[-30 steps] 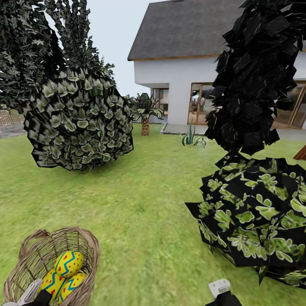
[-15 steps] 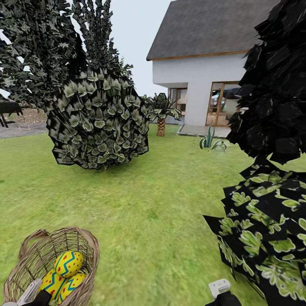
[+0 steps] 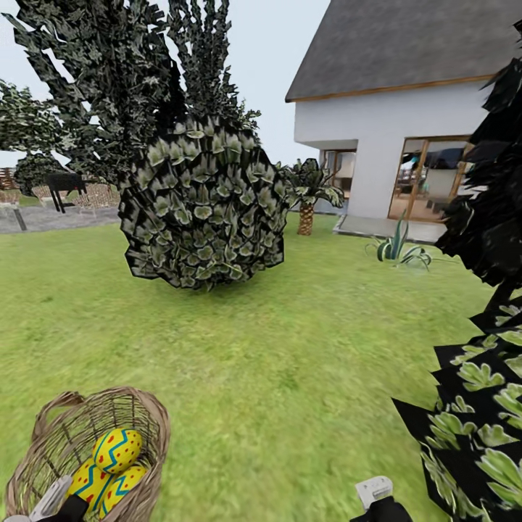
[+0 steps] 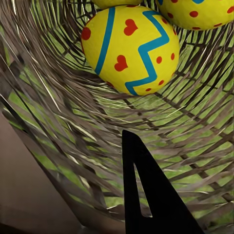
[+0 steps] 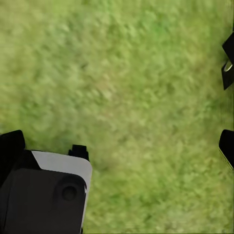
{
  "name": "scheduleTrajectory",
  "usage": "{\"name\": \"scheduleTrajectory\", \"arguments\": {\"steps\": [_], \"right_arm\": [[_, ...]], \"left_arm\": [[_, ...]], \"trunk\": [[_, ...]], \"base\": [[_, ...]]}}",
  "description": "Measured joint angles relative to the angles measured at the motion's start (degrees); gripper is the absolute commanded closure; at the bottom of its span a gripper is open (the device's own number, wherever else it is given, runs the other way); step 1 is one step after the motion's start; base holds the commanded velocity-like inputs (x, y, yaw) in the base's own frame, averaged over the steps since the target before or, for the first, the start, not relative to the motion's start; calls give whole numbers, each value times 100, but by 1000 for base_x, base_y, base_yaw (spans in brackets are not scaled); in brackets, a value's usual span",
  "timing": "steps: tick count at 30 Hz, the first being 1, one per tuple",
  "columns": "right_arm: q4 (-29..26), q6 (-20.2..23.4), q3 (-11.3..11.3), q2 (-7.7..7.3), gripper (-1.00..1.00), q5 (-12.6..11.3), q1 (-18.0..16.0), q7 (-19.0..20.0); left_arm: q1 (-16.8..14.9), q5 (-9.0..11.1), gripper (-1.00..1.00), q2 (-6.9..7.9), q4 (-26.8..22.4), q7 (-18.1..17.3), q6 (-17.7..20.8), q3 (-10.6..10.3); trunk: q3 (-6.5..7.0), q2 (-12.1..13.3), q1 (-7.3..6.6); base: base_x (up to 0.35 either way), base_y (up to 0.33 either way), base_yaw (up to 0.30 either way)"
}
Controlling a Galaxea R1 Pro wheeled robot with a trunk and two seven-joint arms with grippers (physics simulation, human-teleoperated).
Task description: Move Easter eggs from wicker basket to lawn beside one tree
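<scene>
green lawn [image 3: 290, 362], wicker basket [image 3: 148, 428], unlabelled easter eggs [image 3: 117, 449]

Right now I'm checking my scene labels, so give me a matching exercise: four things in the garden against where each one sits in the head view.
Things:
1. Easter eggs
2. round bush
3. short palm
4. right gripper

Places:
A. bottom edge, over bare grass
B. by the white house
C. inside the wicker basket
D. mid-lawn, left of centre

Pairs: 1-C, 2-D, 3-B, 4-A
</scene>
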Motion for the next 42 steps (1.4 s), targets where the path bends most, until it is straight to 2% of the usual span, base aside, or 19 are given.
{"name": "scheduleTrajectory", "arguments": {"steps": [18, 42], "right_arm": [[0, 0, 1, 0, -100, 0, 0, -7], [5, 0, 4, 0, -100, 0, 0, -5]], "left_arm": [[0, 2, 100, 9, 0, 0, 0, 0], [0, -3, 100, 24, 2, -1, 3, 0]], "trunk": [[0, 0, 0], [0, 0, 0]], "base": [[345, 130, 255], [295, 202, 247]]}}
